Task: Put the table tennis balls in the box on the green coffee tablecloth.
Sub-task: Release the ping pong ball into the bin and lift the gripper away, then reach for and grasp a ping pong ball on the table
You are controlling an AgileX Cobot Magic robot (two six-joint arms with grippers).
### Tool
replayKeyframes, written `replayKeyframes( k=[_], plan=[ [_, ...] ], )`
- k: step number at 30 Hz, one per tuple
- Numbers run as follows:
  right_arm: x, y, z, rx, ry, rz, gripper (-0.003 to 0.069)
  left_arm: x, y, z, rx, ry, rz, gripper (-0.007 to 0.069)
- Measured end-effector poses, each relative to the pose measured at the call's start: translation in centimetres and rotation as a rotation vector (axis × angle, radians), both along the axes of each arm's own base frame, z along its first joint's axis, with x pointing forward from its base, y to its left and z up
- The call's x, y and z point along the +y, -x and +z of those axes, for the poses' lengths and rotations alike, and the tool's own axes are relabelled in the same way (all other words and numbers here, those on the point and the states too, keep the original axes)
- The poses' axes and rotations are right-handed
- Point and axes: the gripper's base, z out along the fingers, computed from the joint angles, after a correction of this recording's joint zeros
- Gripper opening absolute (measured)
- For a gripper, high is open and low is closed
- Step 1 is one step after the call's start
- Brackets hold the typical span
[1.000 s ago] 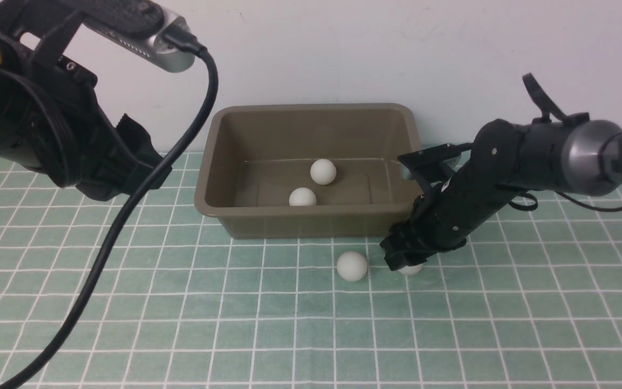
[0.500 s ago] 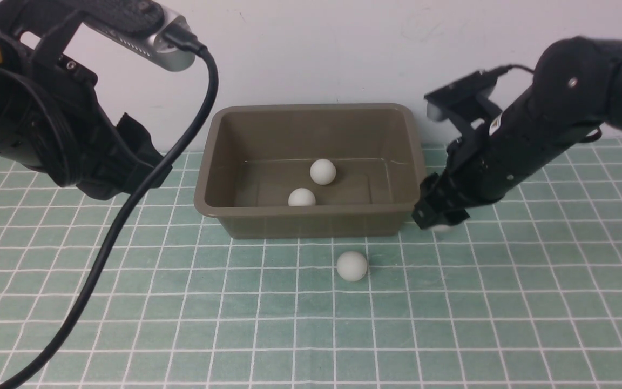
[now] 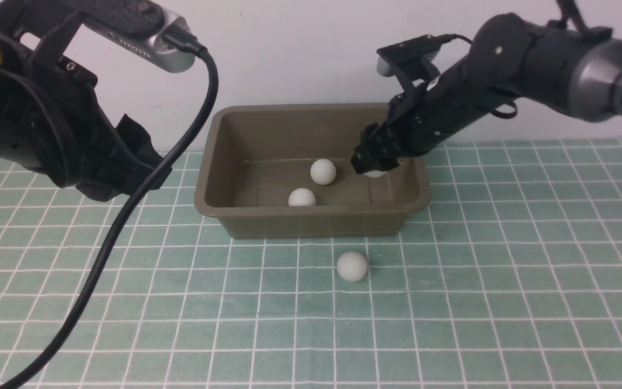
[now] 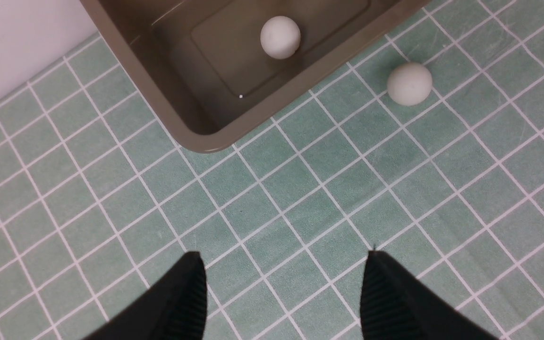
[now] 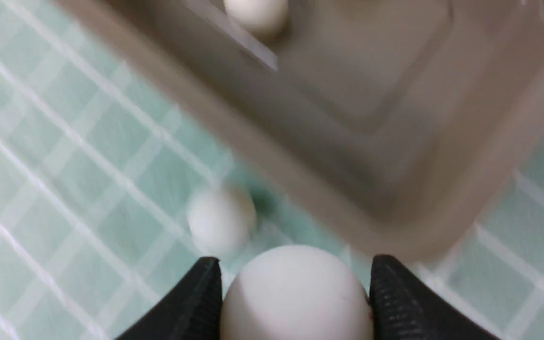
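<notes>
In the front view, the tablecloth (image 3: 505,270) covered the table; the box (image 3: 311,226) stood on it at the far side, close to the wall. Two balls lay on the floor of the box, a near ball (image 3: 302,197) and a far ball (image 3: 323,171), close together but not touching. A loose ball (image 3: 352,266) rested on the cloth just before the front wall of the box. The right arm (image 3: 505,65) reached over the right end of the box; the right jaws were clenched on a fourth ball (image 3: 374,174), held in the air above the inside. The left arm (image 3: 46,124) hung high on the left, well apart from the box.

In the left wrist view, the left jaws stood apart and released, with only cloth between them; a corner of the box (image 4: 206,141), the near ball (image 4: 280,37) and the loose ball (image 4: 409,83) were visible.

In the right wrist view, which was blurred, the right jaws pressed the fourth ball (image 5: 295,297) from both sides; beyond it were the box (image 5: 395,141) and the loose ball (image 5: 221,219) on the cloth; one ball (image 5: 255,14) lay inside the box, but I cannot tell which.
</notes>
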Motion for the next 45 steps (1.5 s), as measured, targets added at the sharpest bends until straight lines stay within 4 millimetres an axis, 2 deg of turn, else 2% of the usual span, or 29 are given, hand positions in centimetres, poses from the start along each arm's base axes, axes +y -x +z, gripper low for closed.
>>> replayKeyframes(
  k=[2, 5, 6, 10, 14, 17, 19, 21, 27, 28, 32, 34, 35, 37, 40, 45],
  plan=[
    [0.3, -0.5, 0.0, 0.007, -0.003, 0.007, 0.0383, 0.0, 0.0, 0.0, 0.000, 0.000, 0.000, 0.0395],
    [0.4, -0.6, 0.5, 0.019, -0.004, 0.007, 0.0526, 0.0, 0.0, 0.0, 0.000, 0.000, 0.001, 0.0395],
    [0.3, -0.5, 1.0, 0.017, -0.002, 0.014, 0.0550, 0.0, 0.0, 0.0, 0.000, 0.000, 0.001, 0.0395],
    [0.0, 0.4, 3.5, -0.032, 0.013, 0.053, 0.0562, 0.0, 0.0, 0.0, 0.000, 0.000, 0.001, 0.0395],
    [-1.6, 3.2, 10.5, -0.185, 0.025, 0.042, 0.0503, 0.0, 0.0, 0.0, 0.000, 0.000, 0.001, 0.0395],
    [-2.7, 5.3, 13.9, -0.233, 0.038, 0.021, 0.0484, 0.0, 0.0, 0.0, 0.000, 0.000, 0.001, 0.0395],
    [-3.8, 7.6, 16.7, -0.248, 0.039, 0.000, 0.0480, 0.0, 0.0, 0.0, 0.000, 0.000, 0.001, 0.0395],
    [-4.5, 9.7, 18.4, -0.219, 0.033, -0.011, 0.0478, 0.0, 0.0, 0.0, 0.000, 0.000, 0.001, 0.0395],
    [-5.6, 13.9, 20.5, -0.149, -0.027, -0.020, 0.0478, 0.0, 0.0, 0.0, -0.004, 0.001, 0.000, 0.0395],
    [-5.7, 14.5, 20.1, -0.129, -0.037, -0.015, 0.0477, 0.0, 0.0, 0.0, -0.004, 0.001, 0.000, 0.0395],
    [-5.9, 16.3, 16.0, 0.001, -0.057, -0.021, 0.0475, 0.0, 0.0, 0.0, -0.005, 0.001, 0.000, 0.0395],
    [-5.8, 16.9, 11.2, 0.050, -0.086, -0.058, 0.0475, 0.0, 0.0, 0.0, -0.005, 0.001, 0.000, 0.0395],
    [-5.7, 17.2, 10.0, 0.062, -0.087, -0.060, 0.0475, 0.0, 0.0, 0.0, -0.005, 0.001, 0.000, 0.0395],
    [-4.8, 17.6, 7.1, 0.040, -0.110, -0.064, 0.0475, 0.0, 0.0, 0.0, -0.005, 0.001, 0.000, 0.0395],
    [-2.7, 17.9, 4.0, -0.021, -0.109, -0.042, 0.0475, 0.0, 0.0, 0.0, -0.005, 0.001, 0.000, 0.0395],
    [0.2, 16.5, 0.8, -0.053, -0.120, -0.069, 0.0475, 0.0, 0.0, 0.0, -0.003, 0.000, -0.001, 0.0395]
  ],
)
